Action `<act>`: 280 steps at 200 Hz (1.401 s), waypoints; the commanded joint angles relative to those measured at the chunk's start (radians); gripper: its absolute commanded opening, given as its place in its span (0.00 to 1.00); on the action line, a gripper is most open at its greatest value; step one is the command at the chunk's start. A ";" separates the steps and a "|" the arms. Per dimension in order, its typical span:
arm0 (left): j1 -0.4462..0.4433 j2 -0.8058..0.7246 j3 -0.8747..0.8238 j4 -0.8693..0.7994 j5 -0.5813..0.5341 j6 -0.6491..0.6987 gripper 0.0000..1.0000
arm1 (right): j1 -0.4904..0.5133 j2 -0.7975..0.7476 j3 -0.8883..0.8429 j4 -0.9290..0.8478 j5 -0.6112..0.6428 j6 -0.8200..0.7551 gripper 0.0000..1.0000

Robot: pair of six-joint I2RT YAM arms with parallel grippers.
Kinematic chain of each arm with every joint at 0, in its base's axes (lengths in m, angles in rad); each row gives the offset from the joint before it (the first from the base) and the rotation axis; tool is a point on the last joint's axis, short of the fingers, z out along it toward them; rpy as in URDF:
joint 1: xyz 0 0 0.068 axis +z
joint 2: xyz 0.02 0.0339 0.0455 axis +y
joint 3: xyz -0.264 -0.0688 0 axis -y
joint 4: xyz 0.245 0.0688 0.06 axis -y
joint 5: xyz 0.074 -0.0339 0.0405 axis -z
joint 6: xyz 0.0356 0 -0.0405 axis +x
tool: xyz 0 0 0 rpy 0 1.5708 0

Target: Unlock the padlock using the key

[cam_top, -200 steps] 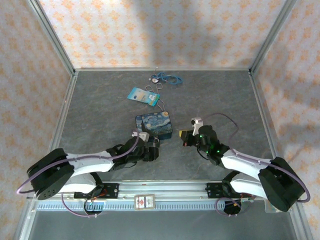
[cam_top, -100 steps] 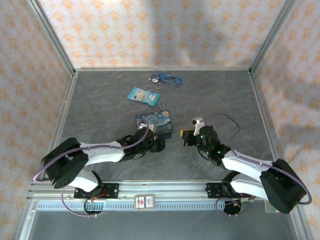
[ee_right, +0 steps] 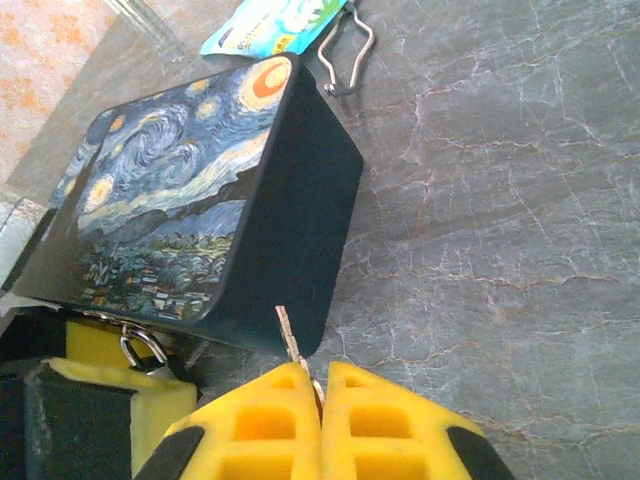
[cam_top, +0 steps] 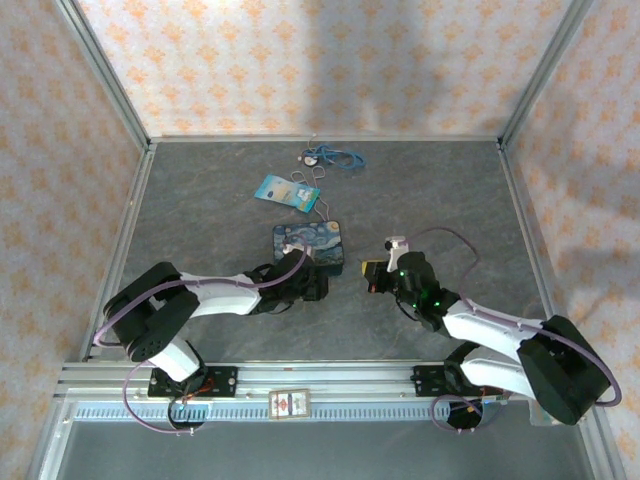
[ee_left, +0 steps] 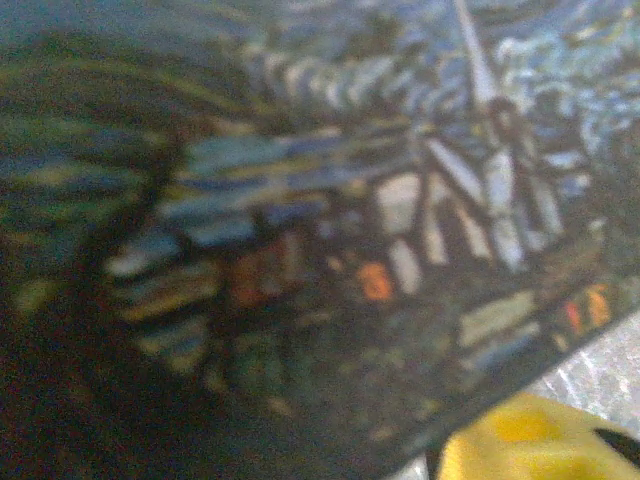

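Note:
My right gripper (ee_right: 322, 385) has its yellow fingers shut on the small silvery key (ee_right: 288, 335), whose blade pokes up toward the near corner of the starry-night box (ee_right: 180, 190). From above it sits just right of the box (cam_top: 308, 247), a small gap away. The padlock's thin silvery shackle (ee_right: 140, 347) shows at the box's near left edge, beside a yellow finger of my left gripper (cam_top: 305, 285). The left wrist view is a blurred close-up of the box's painted side (ee_left: 350, 200), so the left jaws' stance is hidden.
A blue card on a wire ring (cam_top: 285, 191) lies behind the box, and a blue cord (cam_top: 335, 157) sits near the back wall. Metal frame rails (cam_top: 120, 250) border the grey table. Open floor lies to the right of my right gripper.
The left arm has pushed forward and right until its gripper is against the box's near edge. The right arm and key have stayed put.

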State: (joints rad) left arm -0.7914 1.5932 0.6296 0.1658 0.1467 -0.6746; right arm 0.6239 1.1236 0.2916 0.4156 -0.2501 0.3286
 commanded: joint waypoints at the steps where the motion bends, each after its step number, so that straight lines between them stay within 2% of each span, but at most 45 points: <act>1: 0.013 0.099 0.009 0.051 0.056 0.015 0.44 | 0.003 0.016 0.026 -0.003 0.024 -0.020 0.00; 14: 0.016 0.092 0.006 0.054 0.059 0.015 0.40 | 0.002 0.027 0.030 -0.003 0.016 -0.016 0.00; 48: 0.023 0.041 0.004 0.051 0.074 0.015 0.21 | 0.003 0.051 0.016 0.023 -0.046 0.019 0.00; 78: 0.036 -0.006 0.020 0.040 0.125 -0.021 0.12 | 0.002 0.051 -0.025 0.092 -0.134 0.080 0.00; 129: 0.067 -0.072 -0.056 0.268 0.242 -0.248 0.09 | 0.005 0.124 -0.072 0.245 -0.262 0.223 0.00; 147: 0.073 -0.097 -0.084 0.327 0.237 -0.307 0.08 | 0.007 0.155 -0.080 0.302 -0.302 0.264 0.00; 159: 0.076 -0.115 -0.102 0.357 0.224 -0.341 0.00 | 0.007 0.170 -0.084 0.341 -0.325 0.284 0.00; 215: 0.092 -0.120 -0.194 0.610 0.231 -0.508 0.00 | 0.008 0.245 -0.080 0.509 -0.420 0.367 0.00; 238: 0.092 -0.108 -0.220 0.696 0.233 -0.548 0.00 | 0.013 0.292 -0.090 0.606 -0.444 0.416 0.00; 280: 0.092 -0.111 -0.229 0.719 0.222 -0.558 0.00 | 0.025 0.407 -0.093 0.805 -0.455 0.509 0.00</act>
State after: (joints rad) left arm -0.7040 1.4796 0.4030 0.7769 0.3599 -1.1973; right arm 0.6415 1.4860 0.2146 1.0241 -0.6819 0.7616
